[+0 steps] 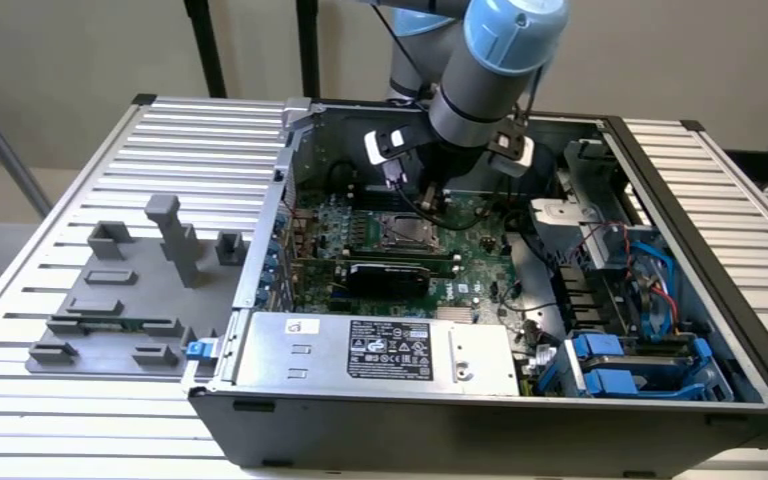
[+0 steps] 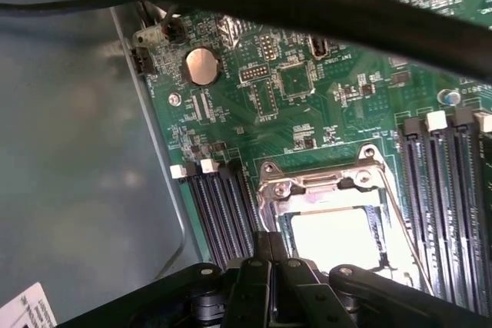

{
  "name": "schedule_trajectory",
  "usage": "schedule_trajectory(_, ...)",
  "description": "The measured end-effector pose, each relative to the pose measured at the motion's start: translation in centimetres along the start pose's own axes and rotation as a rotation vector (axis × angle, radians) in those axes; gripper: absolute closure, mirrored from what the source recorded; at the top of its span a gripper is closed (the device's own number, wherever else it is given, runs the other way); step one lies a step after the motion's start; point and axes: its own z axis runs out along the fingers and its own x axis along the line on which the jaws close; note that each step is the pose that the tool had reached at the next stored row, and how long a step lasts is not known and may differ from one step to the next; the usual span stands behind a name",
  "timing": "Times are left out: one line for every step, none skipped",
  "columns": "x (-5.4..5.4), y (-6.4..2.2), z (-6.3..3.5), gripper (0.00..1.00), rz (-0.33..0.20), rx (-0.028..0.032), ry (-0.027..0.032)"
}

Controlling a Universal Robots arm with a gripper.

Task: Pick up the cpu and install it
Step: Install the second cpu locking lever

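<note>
Hanging inside the open computer case (image 1: 584, 400), the gripper (image 2: 270, 266) has its jaws closed, just above the socket (image 2: 327, 190). A bright square in the socket frame looks like the cpu (image 2: 334, 237); glare hides detail. Memory slots (image 2: 219, 213) flank it, a black cable (image 2: 307, 1) crosses overhead. The power supply's label (image 1: 391, 352) is unreadable. Grey fixture blocks (image 1: 131, 290) sit on the slatted surface (image 1: 64, 400).
</note>
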Motion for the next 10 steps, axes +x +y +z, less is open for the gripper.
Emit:
schedule_trajectory(-0.1,-0.18,-0.09,0.89,-0.003,-0.0018,0.0000)
schedule_trajectory(-0.1,-0.33,-0.14,0.89,-0.006,-0.0033,0.0002)
schedule_trajectory(-0.2,-0.46,-0.19,0.89,-0.011,-0.0042,-0.0002)
schedule_trajectory(-0.3,-0.58,-0.22,0.89,-0.016,-0.0050,-0.0005)
schedule_trajectory(-0.3,-0.70,-0.25,0.89,-0.021,-0.0055,-0.0010)
schedule_trajectory(-0.4,-0.81,-0.28,0.89,-0.027,-0.0059,-0.0015)
schedule_trajectory(-0.5,-0.91,-0.30,0.89,-0.032,-0.0060,-0.0022)
schedule_trajectory(-0.5,-1.01,-0.31,0.89,-0.036,-0.0061,-0.0029)
schedule_trajectory(-0.6,-1.11,-0.33,0.89,-0.041,-0.0061,-0.0034)
schedule_trajectory(-0.8,-1.22,-0.35,0.89,-0.044,-0.0063,-0.0037)
